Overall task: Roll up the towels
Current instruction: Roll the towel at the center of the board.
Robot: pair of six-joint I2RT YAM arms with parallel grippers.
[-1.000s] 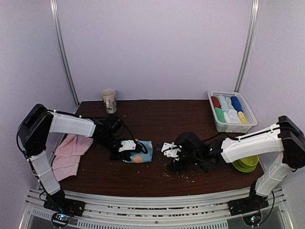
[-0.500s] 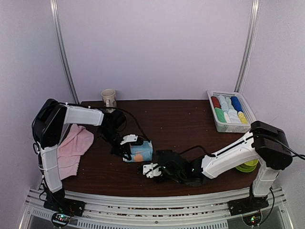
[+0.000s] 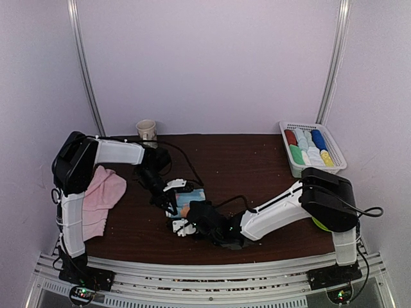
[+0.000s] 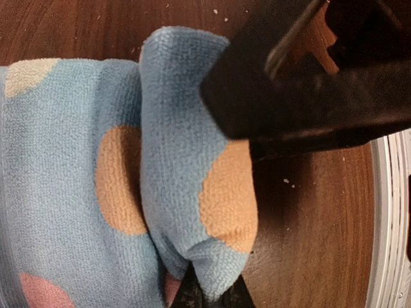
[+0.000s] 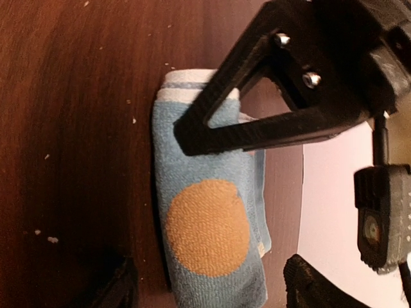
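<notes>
**Desk:** What have your hands got?

**Me:** My left hand (image 4: 213, 296) is clamped on the blue dotted towel (image 4: 173, 160), pinching one end of it between the fingertips. On my left wrist view the cloth is doubled over on itself, orange dots showing.

**Desk:** And the right?

**Me:** My right hand (image 5: 212, 285) is spread wide, one finger on either side of that same towel. As far as I can see, neither finger touches it.

**Desk:** Where does the towel lie?

**Me:** On the dark tabletop (image 3: 244, 160), toward the near edge and left of centre, gathered into a thick bundle. Both my arms meet over it, the right one reaching across from its own side.

**Desk:** The other cloths?

**Me:** The pink towels (image 3: 103, 192) are heaped at the tabletop's left edge, well apart from both hands. At the far right corner I see the white basket (image 3: 313, 173) with rolled cloths of several colours packed in it. A cup (image 3: 146, 130) stands at the far left.
</notes>
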